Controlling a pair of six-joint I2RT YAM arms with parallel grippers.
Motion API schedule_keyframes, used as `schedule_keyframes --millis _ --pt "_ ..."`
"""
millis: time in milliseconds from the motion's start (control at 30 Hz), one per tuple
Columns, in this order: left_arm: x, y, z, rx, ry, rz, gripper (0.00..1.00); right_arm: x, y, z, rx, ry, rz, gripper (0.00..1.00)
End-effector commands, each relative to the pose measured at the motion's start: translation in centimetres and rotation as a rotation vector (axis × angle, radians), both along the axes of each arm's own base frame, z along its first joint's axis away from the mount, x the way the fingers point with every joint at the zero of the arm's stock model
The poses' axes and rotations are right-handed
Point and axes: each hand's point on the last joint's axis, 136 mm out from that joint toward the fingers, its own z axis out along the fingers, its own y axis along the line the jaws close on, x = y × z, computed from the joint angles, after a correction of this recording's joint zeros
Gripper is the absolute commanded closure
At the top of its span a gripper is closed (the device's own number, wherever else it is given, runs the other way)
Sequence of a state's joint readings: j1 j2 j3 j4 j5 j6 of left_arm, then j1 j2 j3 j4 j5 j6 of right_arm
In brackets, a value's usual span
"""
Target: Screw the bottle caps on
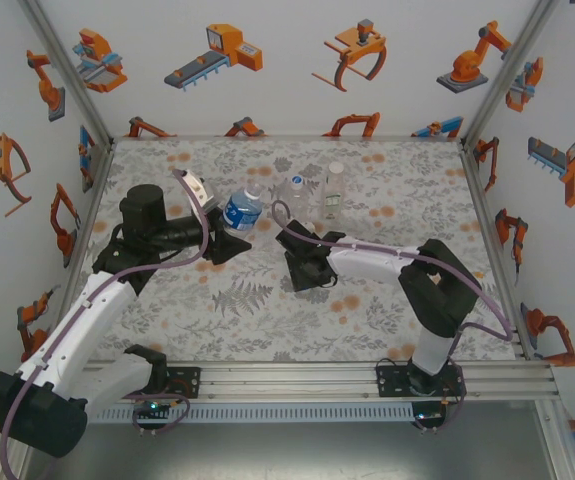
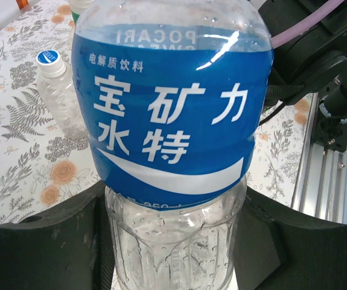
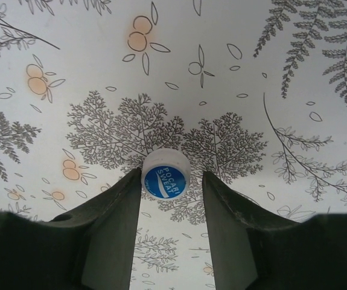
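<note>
The blue-label bottle (image 2: 173, 121) is clenched in the left tool (image 2: 173, 238). The right tool (image 3: 172, 187) is spread about a cap (image 3: 166, 174) (off-centre, nearer one finger); it may be flicked away on closing.

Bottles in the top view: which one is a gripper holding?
The blue-labelled bottle, clamped in the left gripper; the plain bottle and the green-white-labelled bottle stand free beside it.

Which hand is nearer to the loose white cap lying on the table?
Right. The right hand hangs open over the cap, one finger on each side of it. The left hand is off to the left, shut on the blue-label bottle.
</note>
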State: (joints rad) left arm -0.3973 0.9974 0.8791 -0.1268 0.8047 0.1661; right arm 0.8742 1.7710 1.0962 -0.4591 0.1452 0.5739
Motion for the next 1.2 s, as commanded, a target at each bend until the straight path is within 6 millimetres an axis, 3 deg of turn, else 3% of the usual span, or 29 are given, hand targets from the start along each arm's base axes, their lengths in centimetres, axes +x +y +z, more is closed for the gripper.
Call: schedule_keyframes --millis 0,700,800,1167 --pt "0.0 0.0 1.0 -0.022 -0.02 -0.01 0.91 0.3 0.3 0.6 -0.025 -0.019 0.017 0.57" --pt "0.0 0.1 1.0 -0.022 -0.021 -0.008 0.9 -0.3 1.0 0.4 -0.012 -0.012 0.036 0.67" --pt "0.0 0.1 1.0 -0.022 -0.021 -0.009 0.9 -0.2 1.0 0.3 -0.018 -0.015 0.037 0.63" --pt "0.0 0.1 1.0 -0.021 -0.022 -0.008 0.9 0.1 1.3 0.1 -0.012 -0.025 0.043 0.61"
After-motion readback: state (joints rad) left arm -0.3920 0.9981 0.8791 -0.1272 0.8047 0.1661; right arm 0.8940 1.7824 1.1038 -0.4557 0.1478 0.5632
